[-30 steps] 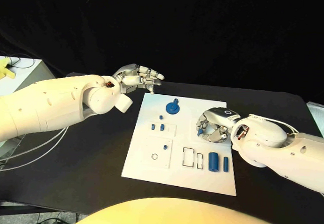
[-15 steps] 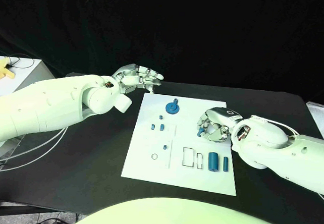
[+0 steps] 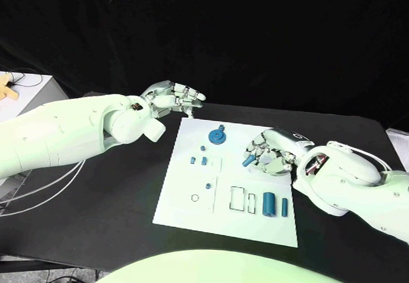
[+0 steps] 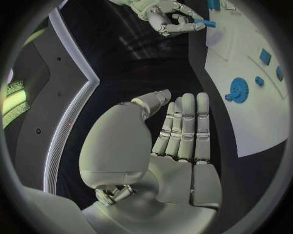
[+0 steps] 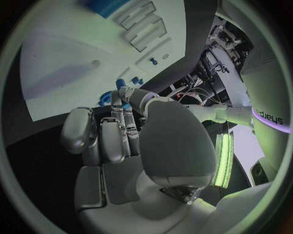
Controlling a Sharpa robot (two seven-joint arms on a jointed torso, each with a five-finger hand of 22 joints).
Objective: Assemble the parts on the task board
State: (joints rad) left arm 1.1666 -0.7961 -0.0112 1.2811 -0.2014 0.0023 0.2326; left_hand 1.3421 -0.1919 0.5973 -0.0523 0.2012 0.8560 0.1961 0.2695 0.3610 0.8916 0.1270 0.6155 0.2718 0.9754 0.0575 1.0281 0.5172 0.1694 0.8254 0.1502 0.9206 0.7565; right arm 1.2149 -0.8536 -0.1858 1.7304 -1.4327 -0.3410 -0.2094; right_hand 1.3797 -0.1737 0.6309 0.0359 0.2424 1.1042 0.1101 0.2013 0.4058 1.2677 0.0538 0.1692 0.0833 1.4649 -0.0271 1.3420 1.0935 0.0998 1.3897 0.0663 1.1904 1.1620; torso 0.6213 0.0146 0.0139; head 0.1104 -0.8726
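Task board (image 3: 188, 198) sat mid-table, long axis running away from the robot. Parts on it: a blue gear (image 3: 219, 136) at the far end, small blue pegs (image 3: 199, 160) below it, and two blue cylinders (image 3: 276, 204) lying side by side near the front right edge, next to outlined rectangular slots (image 3: 243, 199).

Right hand (image 3: 270, 156) was over the board's right edge with a small blue part (image 3: 247, 160) pinched at the fingertips, the other fingers curled around it — a fingertip pinch leaves the part's free end exposed, presumably so it can go into a seat. The left wrist view showed the same pinch from across the board, blue piece (image 4: 206, 23) sticking out past the fingers. In the right wrist view the fingers (image 5: 116, 134) were pressed close together with blue showing at their tips. Which seat it was meant for I couldn't tell.

Left hand (image 3: 175, 98) hung off the board's far left corner, above the black table (image 3: 109, 207), holding nothing. The left wrist view showed its fingers (image 4: 183, 127) straight and pressed side by side, thumb apart. My read is that it was parked clear so it didn't block the right arm's working area — gear and pegs stayed reachable.
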